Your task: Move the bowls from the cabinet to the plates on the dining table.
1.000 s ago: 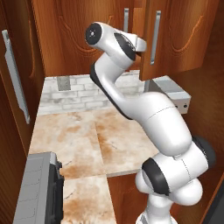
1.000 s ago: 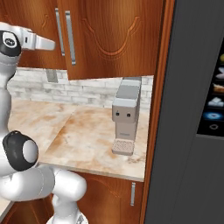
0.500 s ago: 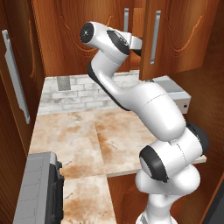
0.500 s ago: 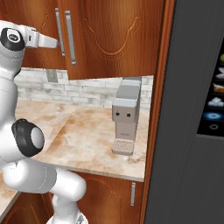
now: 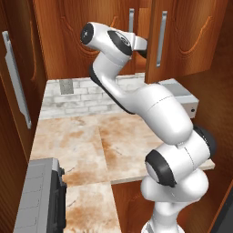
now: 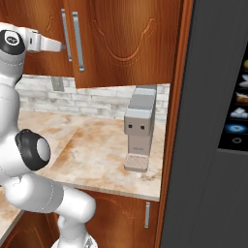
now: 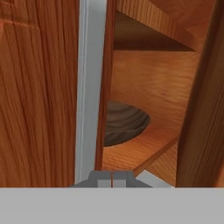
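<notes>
Tool [image 7: 112, 178] closed at cabinet [image 7: 39, 87] door edge, brown bowl [image 7: 124, 122] just beyond

Reddish-brown wooden wall cabinet [image 5: 191, 41], carved curved door panels, long silver bar handles. Right door [image 5: 182, 36] swung partly out, left door [image 7: 39, 92] near closed; narrow gap between them. Through gap: wooden shelf [image 7: 135, 153] inside, plain dark brown wide shallow bowl [image 7: 124, 122] upright on it, left part hidden behind left door edge and handle [image 7: 89, 87].
</notes>
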Available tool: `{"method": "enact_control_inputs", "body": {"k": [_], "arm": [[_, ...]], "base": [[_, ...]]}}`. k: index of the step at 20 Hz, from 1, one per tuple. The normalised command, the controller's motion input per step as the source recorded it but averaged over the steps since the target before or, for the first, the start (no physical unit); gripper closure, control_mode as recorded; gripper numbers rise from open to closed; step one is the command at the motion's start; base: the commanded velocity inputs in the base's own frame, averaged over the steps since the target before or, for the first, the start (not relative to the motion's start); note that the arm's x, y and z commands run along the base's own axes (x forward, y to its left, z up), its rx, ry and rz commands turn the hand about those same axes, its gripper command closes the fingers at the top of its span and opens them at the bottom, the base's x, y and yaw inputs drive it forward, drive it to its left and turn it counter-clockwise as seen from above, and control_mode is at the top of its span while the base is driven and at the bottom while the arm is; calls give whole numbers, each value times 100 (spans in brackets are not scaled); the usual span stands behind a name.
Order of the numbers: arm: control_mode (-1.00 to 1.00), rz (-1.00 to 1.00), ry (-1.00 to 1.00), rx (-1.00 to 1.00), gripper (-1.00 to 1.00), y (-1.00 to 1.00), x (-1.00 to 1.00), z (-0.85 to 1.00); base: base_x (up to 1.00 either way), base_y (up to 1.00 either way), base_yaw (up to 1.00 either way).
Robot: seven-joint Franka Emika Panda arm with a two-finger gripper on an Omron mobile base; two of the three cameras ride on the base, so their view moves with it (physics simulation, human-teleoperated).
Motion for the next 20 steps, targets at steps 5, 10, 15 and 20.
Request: {"method": "enact_control_inputs", "body": {"k": [5,10,15,20], "arm": [[-100,-2,0,-3,100,-26,10,-6],[-100,0,0,-2,100,-39,2,-7],[-100,0,0,-1,100,-44,0,-9],[-100,0,0,-1,100,-38,7,-9]], "base": [[0,0,0],[0,0,0],[0,0,0],[0,0,0]]}}
